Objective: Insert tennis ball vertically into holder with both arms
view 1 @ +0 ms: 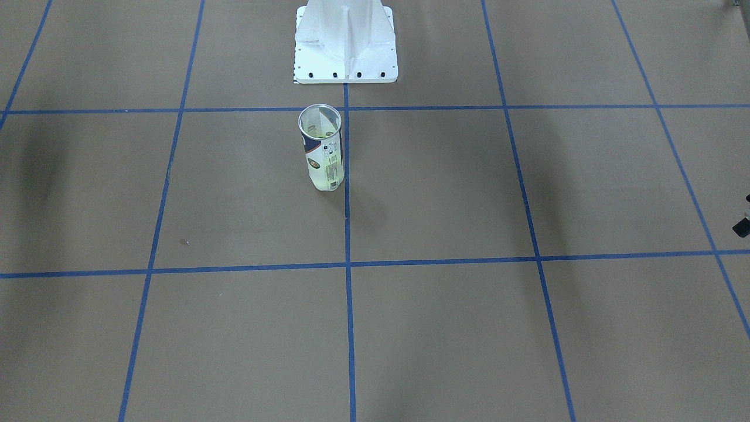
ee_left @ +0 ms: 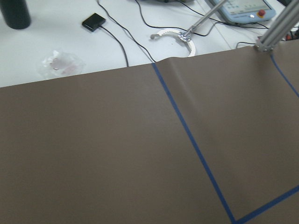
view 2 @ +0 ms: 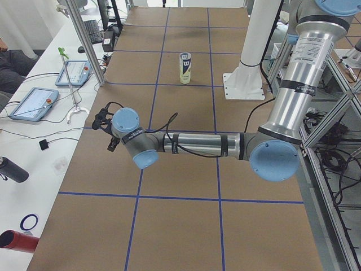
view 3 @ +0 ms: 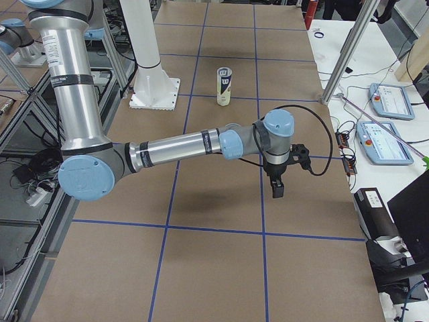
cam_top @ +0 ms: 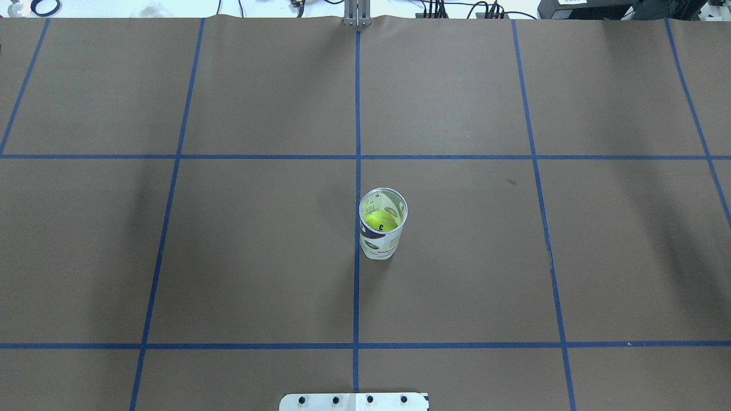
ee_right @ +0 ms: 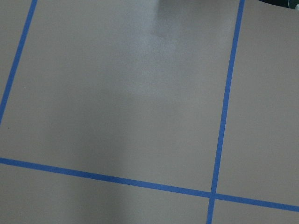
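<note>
The holder (cam_top: 381, 228), a clear can with a white and navy label, stands upright near the table's middle; it also shows in the front view (view 1: 321, 146) and both side views (view 2: 185, 67) (view 3: 224, 86). A yellow-green tennis ball (cam_top: 381, 221) sits inside it. No gripper touches it. My left gripper (view 2: 111, 145) hangs over the table's left end, far from the holder; it is open. My right gripper (view 3: 276, 188) points down over the right end; it is open too. Both wrist views show brown paper and blue tape.
The white pedestal base (view 1: 345, 47) stands just behind the holder on the robot's side. An aluminium post rises at the middle of the table's far edge. Side benches hold tablets (view 2: 34, 103) (view 3: 385, 141), cables and a dark bottle (ee_left: 15, 13).
</note>
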Controlling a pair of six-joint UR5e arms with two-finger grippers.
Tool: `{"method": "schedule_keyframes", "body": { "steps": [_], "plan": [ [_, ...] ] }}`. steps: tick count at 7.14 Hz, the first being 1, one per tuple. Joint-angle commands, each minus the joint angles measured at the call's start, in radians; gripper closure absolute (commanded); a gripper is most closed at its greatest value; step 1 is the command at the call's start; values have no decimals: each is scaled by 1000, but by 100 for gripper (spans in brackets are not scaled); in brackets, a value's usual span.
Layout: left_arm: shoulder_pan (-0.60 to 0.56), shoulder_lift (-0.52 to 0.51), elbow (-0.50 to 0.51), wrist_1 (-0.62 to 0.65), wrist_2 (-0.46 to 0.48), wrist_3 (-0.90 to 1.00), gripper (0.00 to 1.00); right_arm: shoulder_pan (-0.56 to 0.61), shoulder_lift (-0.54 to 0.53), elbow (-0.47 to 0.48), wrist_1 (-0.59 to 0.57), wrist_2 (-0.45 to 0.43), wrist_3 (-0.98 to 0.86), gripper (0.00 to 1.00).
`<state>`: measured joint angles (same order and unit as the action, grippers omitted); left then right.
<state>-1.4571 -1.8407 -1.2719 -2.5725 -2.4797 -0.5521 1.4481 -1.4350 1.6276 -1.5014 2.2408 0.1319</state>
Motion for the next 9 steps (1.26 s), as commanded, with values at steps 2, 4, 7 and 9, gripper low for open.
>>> {"method": "schedule_keyframes", "body": {
  "steps": [2,4,7,9],
  "plan": [
    [-28,41,11,163,-72,6,0,15,-47,-57,58,0,0,1],
    [-26,43,12,370,-32,241,0,15,-56,-71,58,0,0,1],
    [-46,28,-29,784,164,486,0,17,-61,-74,58,-1,0,1],
    [-109,29,-98,1007,189,626,0,15,-62,-94,58,0,0,1]
  ]
}}
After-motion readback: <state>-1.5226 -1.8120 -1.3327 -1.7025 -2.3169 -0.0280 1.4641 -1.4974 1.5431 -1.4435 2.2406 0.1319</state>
